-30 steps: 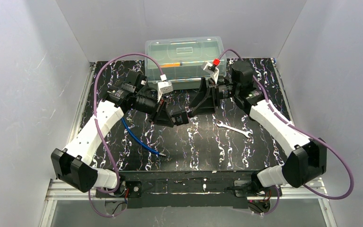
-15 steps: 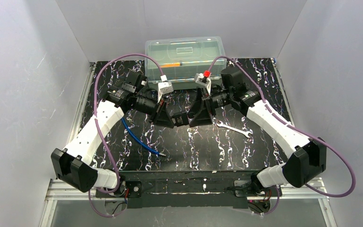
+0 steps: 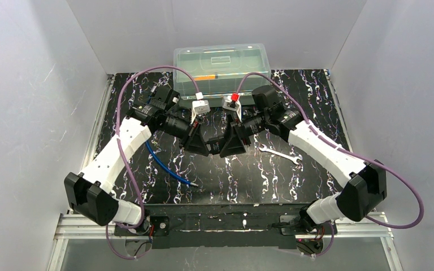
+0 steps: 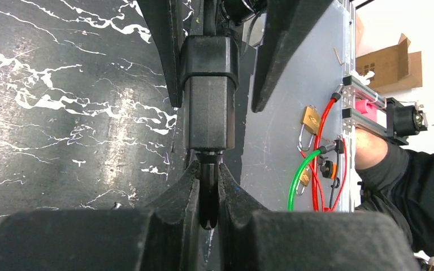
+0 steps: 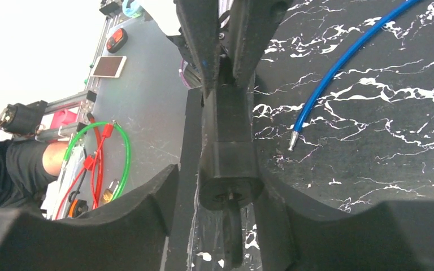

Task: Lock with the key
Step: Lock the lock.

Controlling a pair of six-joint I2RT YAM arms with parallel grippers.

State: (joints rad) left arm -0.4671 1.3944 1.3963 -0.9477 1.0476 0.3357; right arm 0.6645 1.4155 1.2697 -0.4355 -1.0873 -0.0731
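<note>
My left gripper [image 3: 209, 145] is shut on the thin rod end of a small black block [image 3: 217, 140], held above the table's middle. In the left wrist view my fingers [image 4: 189, 192] pinch that rod, and the block [image 4: 209, 96] points away. My right gripper [image 3: 225, 148] is open around the block's other end. In the right wrist view [image 5: 220, 180] the block's end face [image 5: 229, 189] shows a slot with a small glint. A thin dark strip [image 5: 233, 237] runs from it toward the camera. I cannot tell whether that is the key. No silvery key shows clearly.
A silver wrench [image 3: 281, 153] lies right of the grippers. A blue cable [image 3: 166, 166] lies to the left. A clear plastic box [image 3: 221, 68] stands at the back. Brass padlocks [image 4: 311, 117] and coloured cables hang on a grey panel beyond the table's edge.
My right arm has swung left, bringing its open gripper up to the left gripper and around the black block. The left gripper has kept its hold and shifted slightly.
</note>
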